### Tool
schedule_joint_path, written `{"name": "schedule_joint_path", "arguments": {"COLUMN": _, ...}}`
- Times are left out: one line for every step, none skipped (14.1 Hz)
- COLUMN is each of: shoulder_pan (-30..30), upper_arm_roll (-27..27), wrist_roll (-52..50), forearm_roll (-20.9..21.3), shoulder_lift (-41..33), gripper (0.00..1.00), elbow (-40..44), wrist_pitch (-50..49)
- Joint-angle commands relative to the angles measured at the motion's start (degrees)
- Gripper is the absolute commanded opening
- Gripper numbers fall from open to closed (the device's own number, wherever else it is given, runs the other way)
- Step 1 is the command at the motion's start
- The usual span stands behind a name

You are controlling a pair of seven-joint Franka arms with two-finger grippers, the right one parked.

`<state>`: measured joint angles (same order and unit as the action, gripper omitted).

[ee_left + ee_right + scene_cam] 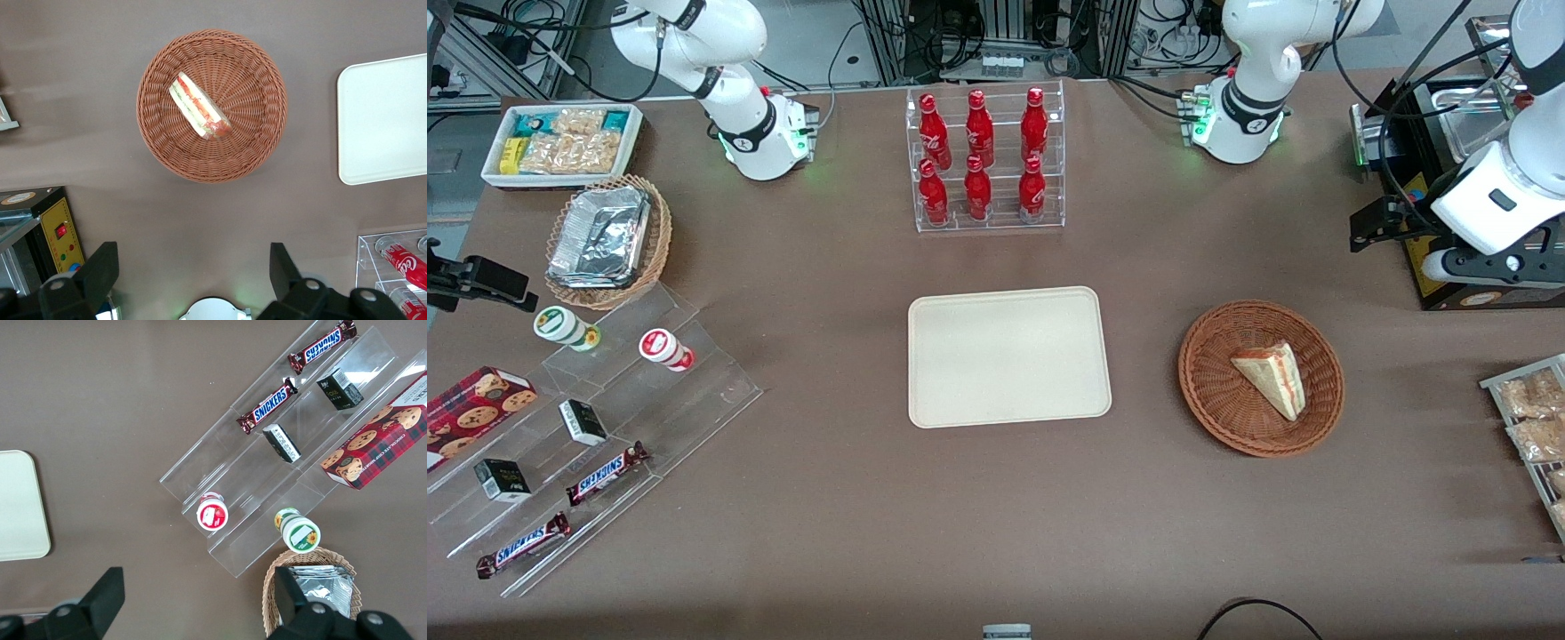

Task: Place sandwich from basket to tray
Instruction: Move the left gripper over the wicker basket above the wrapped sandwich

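The sandwich [1272,377] [199,107], a clear-wrapped triangular wedge with red and green filling, lies in the round reddish-brown basket [1214,387] [257,137]. The cream tray [1008,356] [385,120] lies flat and bare beside the basket, toward the parked arm's end. My gripper [1371,229] [192,270] hangs high above the table at the working arm's end, farther from the front camera than the basket. It is open, with nothing between its black fingers [100,273].
A clear rack of red cola bottles [983,158] stands farther from the front camera than the tray. A black and yellow box [1440,267] sits under my arm. Snack packets [1532,418] lie at the working arm's table edge.
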<state>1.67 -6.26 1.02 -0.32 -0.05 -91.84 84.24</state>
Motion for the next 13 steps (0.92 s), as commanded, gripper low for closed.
{"name": "schedule_joint_path", "arguments": {"shoulder_pan": 0.6, "upper_arm_roll": -0.5, "wrist_roll": 1.1, "forearm_roll": -0.3, "shoulder_lift": 0.1, "gripper": 1.00, "elbow": 0.7, "wrist_pitch": -0.4}}
{"name": "schedule_joint_path", "arguments": {"shoulder_pan": 0.6, "upper_arm_roll": -0.4, "wrist_roll": 1.0, "forearm_roll": -0.3, "shoulder_lift": 0.2, "gripper": 1.00, "elbow": 0.4, "wrist_pitch": 0.0}}
{"name": "schedule_joint_path", "arguments": {"shoulder_pan": 0.6, "upper_arm_roll": -0.4, "wrist_roll": 1.1, "forearm_roll": -0.1, "shoulder_lift": 0.3, "gripper": 1.00, "elbow": 0.1, "wrist_pitch": 0.7}}
{"name": "schedule_joint_path", "arguments": {"shoulder_pan": 0.6, "upper_arm_roll": -0.4, "wrist_roll": 1.3, "forearm_roll": -0.1, "shoulder_lift": 0.3, "gripper": 1.00, "elbow": -0.9, "wrist_pitch": 1.6}}
{"name": "schedule_joint_path", "arguments": {"shoulder_pan": 0.8, "upper_arm_roll": -0.4, "wrist_roll": 1.3, "forearm_roll": -0.2, "shoulder_lift": 0.3, "gripper": 1.00, "elbow": -2.3, "wrist_pitch": 2.8}}
{"name": "schedule_joint_path", "arguments": {"shoulder_pan": 0.8, "upper_arm_roll": -0.3, "wrist_roll": 1.3, "forearm_roll": -0.2, "shoulder_lift": 0.3, "gripper": 1.00, "elbow": -4.4, "wrist_pitch": 4.6}}
{"name": "schedule_joint_path", "arguments": {"shoulder_pan": 0.7, "upper_arm_roll": -0.3, "wrist_roll": 1.2, "forearm_roll": -0.2, "shoulder_lift": 0.3, "gripper": 1.00, "elbow": -6.7, "wrist_pitch": 6.8}}
{"name": "schedule_joint_path", "arguments": {"shoulder_pan": 0.7, "upper_arm_roll": -0.3, "wrist_roll": 1.2, "forearm_roll": -0.2, "shoulder_lift": 0.2, "gripper": 1.00, "elbow": -9.3, "wrist_pitch": 9.4}}
{"name": "schedule_joint_path", "arguments": {"shoulder_pan": 0.7, "upper_arm_roll": -0.3, "wrist_roll": 1.0, "forearm_roll": -0.2, "shoulder_lift": 0.3, "gripper": 1.00, "elbow": -12.0, "wrist_pitch": 12.7}}
{"name": "schedule_joint_path", "arguments": {"shoulder_pan": 0.7, "upper_arm_roll": -0.3, "wrist_roll": 0.9, "forearm_roll": -0.2, "shoulder_lift": 0.4, "gripper": 1.00, "elbow": -14.7, "wrist_pitch": 16.1}}
{"name": "schedule_joint_path", "arguments": {"shoulder_pan": 0.6, "upper_arm_roll": -0.3, "wrist_roll": 0.7, "forearm_roll": -0.2, "shoulder_lift": 0.3, "gripper": 1.00, "elbow": -17.9, "wrist_pitch": 20.0}}
{"name": "schedule_joint_path", "arguments": {"shoulder_pan": 0.6, "upper_arm_roll": -0.3, "wrist_roll": 0.6, "forearm_roll": -0.2, "shoulder_lift": 0.3, "gripper": 1.00, "elbow": -20.8, "wrist_pitch": 23.7}}
{"name": "schedule_joint_path", "arguments": {"shoulder_pan": 0.6, "upper_arm_roll": -0.3, "wrist_roll": 0.5, "forearm_roll": -0.2, "shoulder_lift": 0.4, "gripper": 1.00, "elbow": -23.4, "wrist_pitch": 27.1}}
